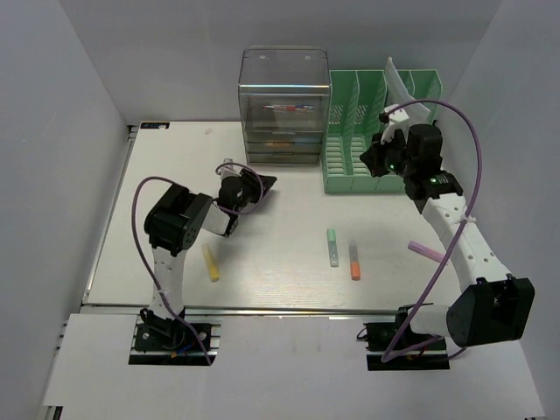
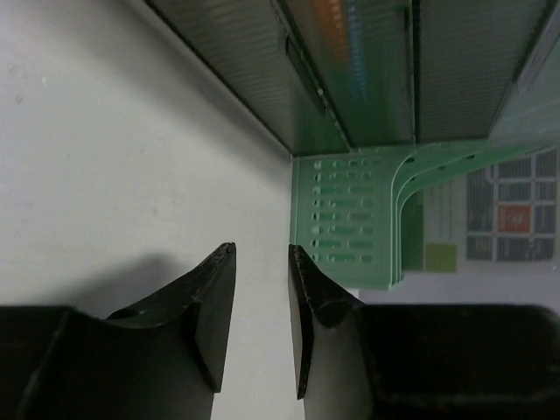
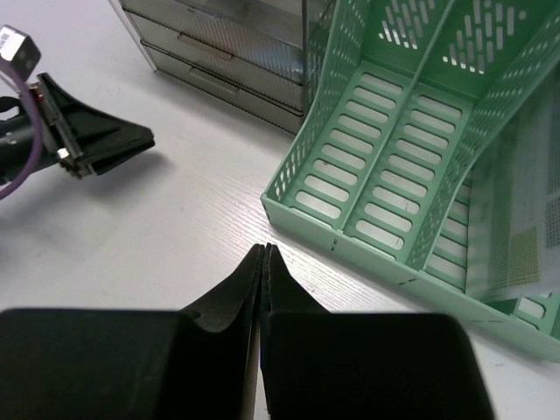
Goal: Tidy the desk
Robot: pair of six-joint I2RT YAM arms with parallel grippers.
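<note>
The desk [image 1: 289, 214] fills the middle of the overhead view. Its railed front edge lies just beyond the two arm bases and its far edge runs along the back wall. At the middle of the far edge stands a clear plastic drawer unit [image 1: 284, 105]. Just beside it on the right is a green slotted file rack [image 1: 346, 131], with a pale translucent sheet [image 1: 401, 83] standing tilted in one of its right-hand slots. The left gripper [image 2: 261, 252] is over bare desk just in front of the drawer unit, pointing toward it. Its fingers stand a narrow gap apart with nothing between them. The right gripper [image 3: 263, 249] is at the open front of the file rack, above the desk surface. Its fingers are pressed tight together and nothing shows between them. Four pens lie on the near half of the desk. A yellow highlighter [image 1: 211, 262] sits toward the front left corner, close beside the left arm. A mint-green highlighter [image 1: 332, 247] and an orange marker [image 1: 354, 261] lie side by side near the middle of the front edge, close but apart. A pink marker [image 1: 426, 251] lies toward the right edge, with one end hidden behind the right arm.
</note>
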